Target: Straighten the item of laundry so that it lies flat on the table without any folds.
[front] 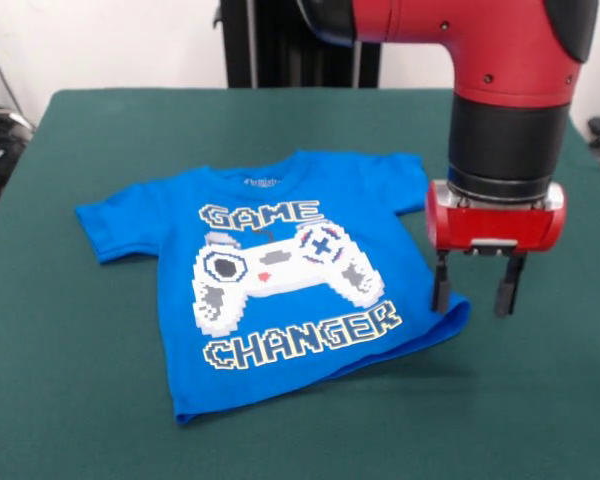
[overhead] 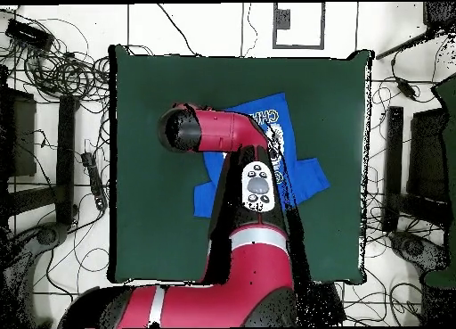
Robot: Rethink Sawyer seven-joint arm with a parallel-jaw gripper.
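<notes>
While hovering over the green table (front: pixel 70 400), claw (front: pixel 476 283) hangs with its two black fingers (front: pixel 441 285) apart, nothing clamped between them. Just below and beside the finger toward the print: hem corner of the blue T-shirt (front: pixel 280 280), front up, white controller graphic and "GAME CHANGER" readable. Cannot tell whether that finger touches the cloth or only stands in front of it. Farther out on that same side, well away from the claw: one sleeve spread flat. Nearer sleeve sits just beside the red wrist, looks spread flat. Hem edge running away from the claw shows a raised lip with shadow under it, so probably a fold there, cloth not fully down.

Overhead: red arm (overhead: pixel 233 138) covers most of the shirt; blue patches poke out on either side of it, claw itself hidden underneath.

Likely reason for the placement: fingers spread and poised at the corner for a pinch-and-pull outward, to draw the hem taut. Task judged mostly done; hem left.
</notes>
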